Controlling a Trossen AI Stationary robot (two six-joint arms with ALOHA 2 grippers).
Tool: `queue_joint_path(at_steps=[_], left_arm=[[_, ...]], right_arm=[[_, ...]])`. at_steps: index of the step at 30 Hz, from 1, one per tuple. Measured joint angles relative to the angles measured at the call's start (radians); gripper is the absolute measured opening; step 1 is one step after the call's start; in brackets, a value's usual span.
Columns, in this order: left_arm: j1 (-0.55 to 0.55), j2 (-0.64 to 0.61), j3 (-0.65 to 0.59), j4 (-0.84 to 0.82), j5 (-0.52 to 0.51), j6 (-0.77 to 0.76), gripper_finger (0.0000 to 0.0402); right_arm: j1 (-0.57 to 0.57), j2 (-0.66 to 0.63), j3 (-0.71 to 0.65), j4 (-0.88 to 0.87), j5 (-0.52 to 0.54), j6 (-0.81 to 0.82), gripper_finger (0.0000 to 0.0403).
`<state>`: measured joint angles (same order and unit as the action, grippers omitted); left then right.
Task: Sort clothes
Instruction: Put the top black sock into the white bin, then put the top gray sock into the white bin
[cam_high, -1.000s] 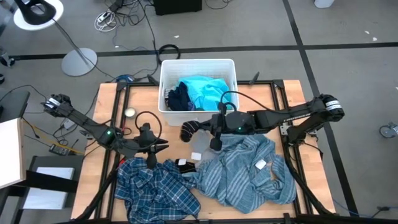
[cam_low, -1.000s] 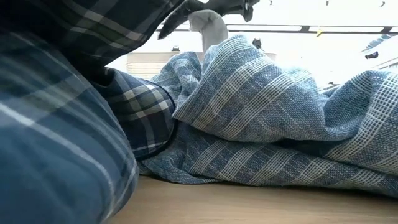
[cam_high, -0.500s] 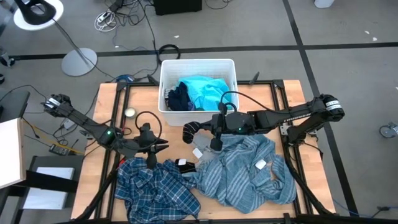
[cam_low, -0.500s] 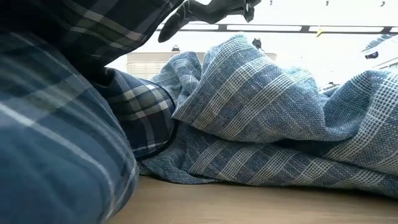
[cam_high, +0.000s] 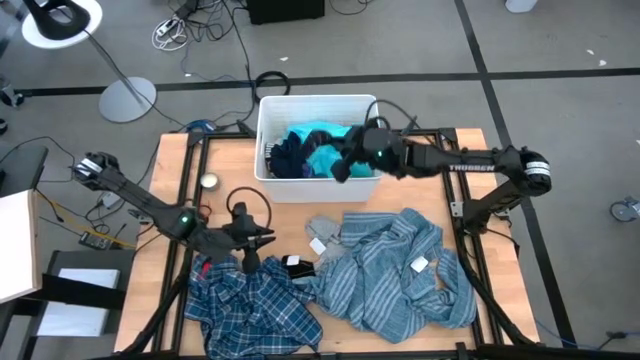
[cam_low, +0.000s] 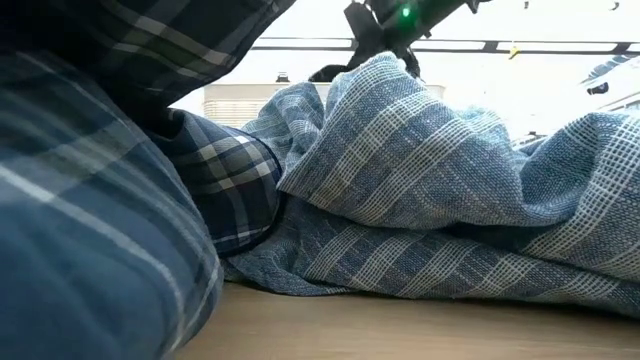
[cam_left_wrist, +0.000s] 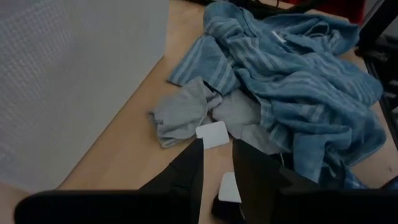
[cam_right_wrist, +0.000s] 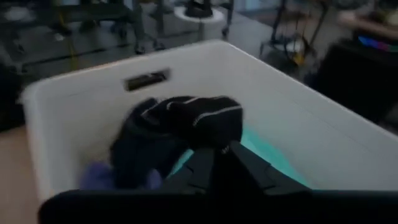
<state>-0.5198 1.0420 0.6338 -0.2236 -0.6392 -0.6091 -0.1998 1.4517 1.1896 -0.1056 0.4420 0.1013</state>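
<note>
We log the table (cam_high: 175, 165) first: light wood, dark frame rails. At its far edge sits the white bin (cam_high: 268, 120), holding the turquoise tee (cam_high: 322, 150) with dark pieces bunched beside it.

Grey-blue striped shirt (cam_high: 400, 275) heaped on the right half of the table, near the front; it fills most of the low view (cam_low: 450, 200). Blue-white plaid shirt (cam_high: 250, 305) crumpled at the front left, just beside the striped one, crowding the low camera (cam_low: 100, 250).

Between the bin and the shirts we see a small grey garment (cam_left_wrist: 186, 112) lying flat on the wood, touching the striped shirt's edge. A white tag (cam_left_wrist: 212, 134) lies on it.

Right gripper (cam_high: 345, 165) is over the bin's near right part, fingers clamped on a black piece with white marks (cam_right_wrist: 186, 121) that hangs above the tee.

Left gripper (cam_high: 250, 262) is well above the plaid shirt's far edge, pointing toward the grey garment; its fingers (cam_left_wrist: 186, 171) stand slightly parted with nothing between them. A small black piece (cam_high: 295, 266) with a white label lies just beside it.
</note>
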Motion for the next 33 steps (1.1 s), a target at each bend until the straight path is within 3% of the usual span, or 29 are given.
queue_joint_path(at_steps=[4,8,11,16,21,29,33], left_arm=[[0.001,0.046,-0.001,0.008,0.000,-0.010,0.0092],[0.003,0.086,0.000,0.041,0.000,-0.008,0.0092],[0.003,0.114,0.000,0.065,-0.001,0.000,0.0092],[0.012,0.173,0.000,0.106,-0.001,0.031,0.0092],[0.078,0.271,0.000,0.272,0.005,0.137,0.0092],[0.244,0.504,0.000,0.621,0.138,0.318,0.0092],[0.308,0.627,0.010,0.718,0.175,0.352,0.0092]], right_arm=[[-0.083,0.000,0.000,-0.082,-0.086,0.060,0.0090],[-0.115,-0.011,0.000,-0.188,-0.097,0.105,0.0143],[-0.113,-0.051,0.000,-0.230,-0.104,0.106,0.0175],[-0.064,-0.143,0.000,-0.310,-0.208,0.106,0.0205],[0.049,-0.252,0.000,-0.383,-0.232,0.107,0.0205],[0.323,-0.366,0.000,-0.398,-0.147,0.129,0.0192],[0.458,-0.389,0.000,-0.419,-0.120,0.182,0.0189]])
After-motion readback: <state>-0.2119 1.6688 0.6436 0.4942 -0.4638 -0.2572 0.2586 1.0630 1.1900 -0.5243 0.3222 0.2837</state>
